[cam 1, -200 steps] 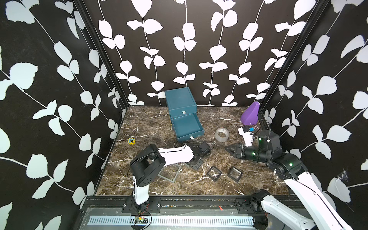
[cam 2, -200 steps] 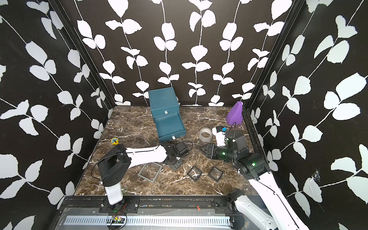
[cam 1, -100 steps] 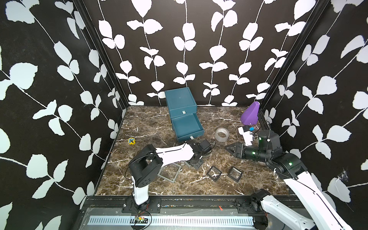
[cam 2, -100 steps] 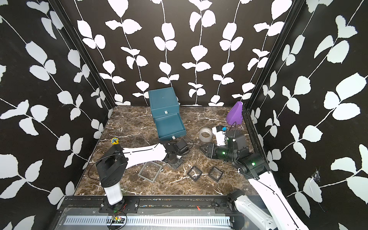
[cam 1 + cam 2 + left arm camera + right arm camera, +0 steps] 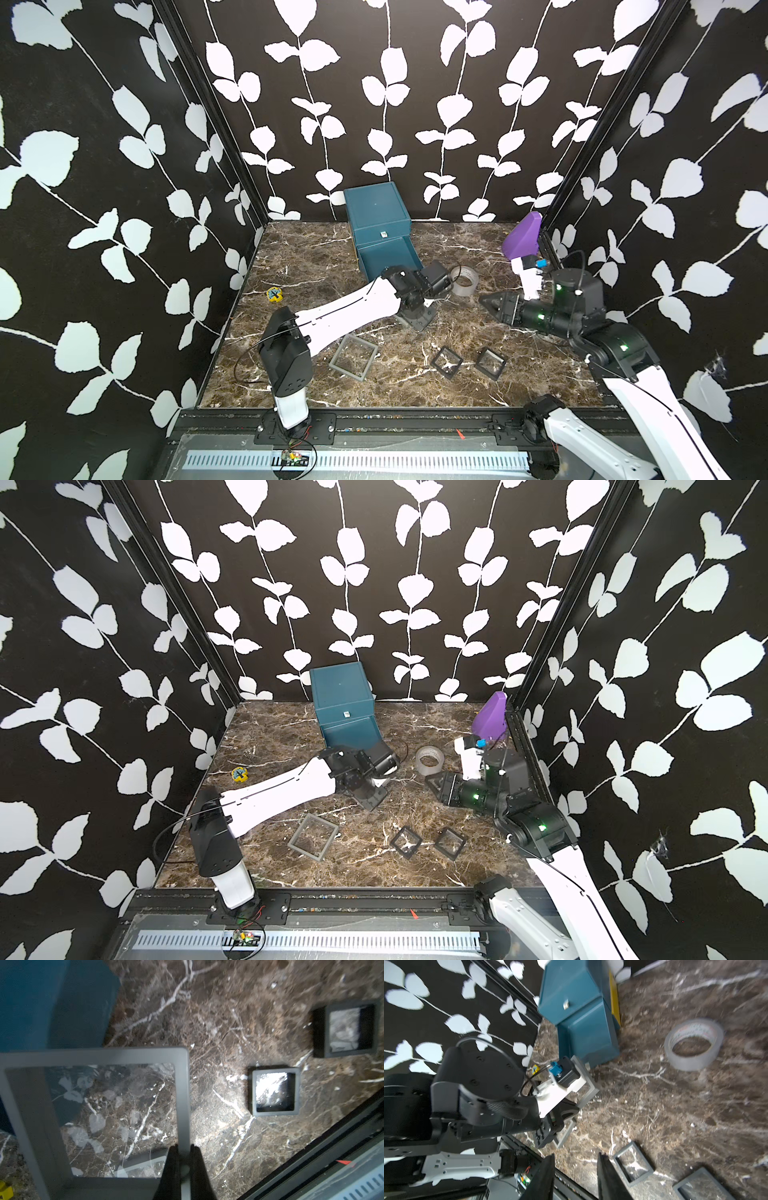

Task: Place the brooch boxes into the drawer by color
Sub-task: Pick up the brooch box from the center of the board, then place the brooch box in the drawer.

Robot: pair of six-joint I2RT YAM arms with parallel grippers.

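The left pincer, clenched on one edge of the large grey clear-centred square brooch box, holds it just before the teal chest's pulled-out drawer (right pincer gapes empty, farther off).

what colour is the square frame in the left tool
The square frame is grey with a clear centre; clearest in the left wrist view.

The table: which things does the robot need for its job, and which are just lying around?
For the job: drawer chest; grey box in the left gripper; other grey box; black boxes.
Just lying about: tape roll; purple wedge; small yellow thing.
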